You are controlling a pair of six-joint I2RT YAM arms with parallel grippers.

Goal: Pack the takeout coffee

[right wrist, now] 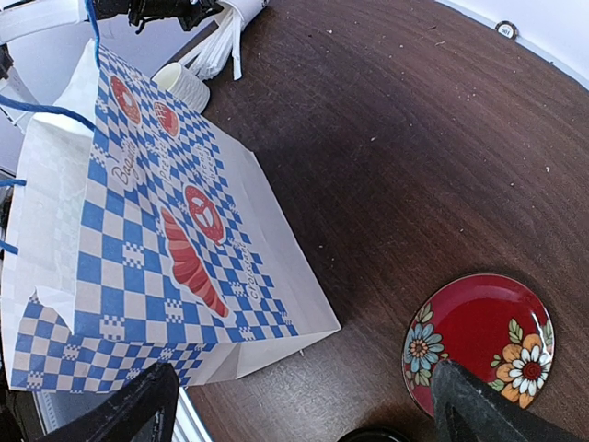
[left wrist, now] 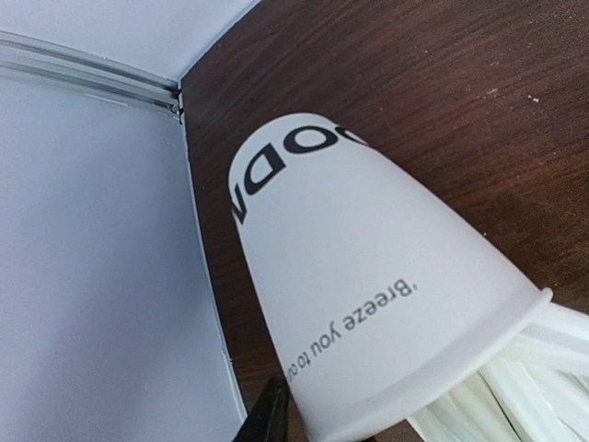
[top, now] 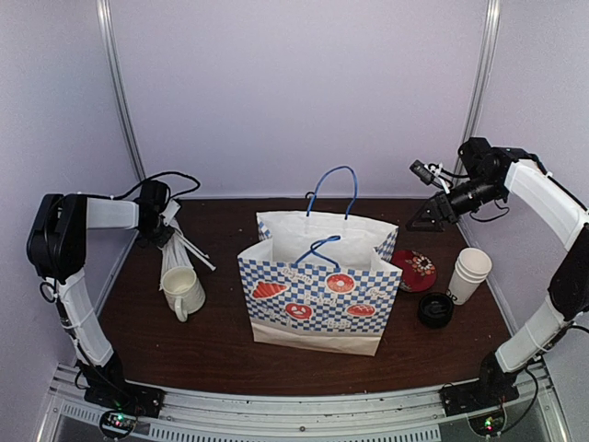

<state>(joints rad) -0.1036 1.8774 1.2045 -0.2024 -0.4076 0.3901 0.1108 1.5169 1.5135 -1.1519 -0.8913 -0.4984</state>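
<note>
- Your left gripper sits at the rim of the straw cup, at 9 o'clock from the bag. Whether it has clamped, you cannot tell.
- That cup is not the coffee. The paper cups stand stacked at 3 o'clock from the bag, with the black lid just beside them.
- Your right gripper hangs spread wide and empty, nearer the cups. Grip a cup gently, since paper likely crushes.
- The table is dark wood grain with pale specks, closed in by pale walls.
</note>
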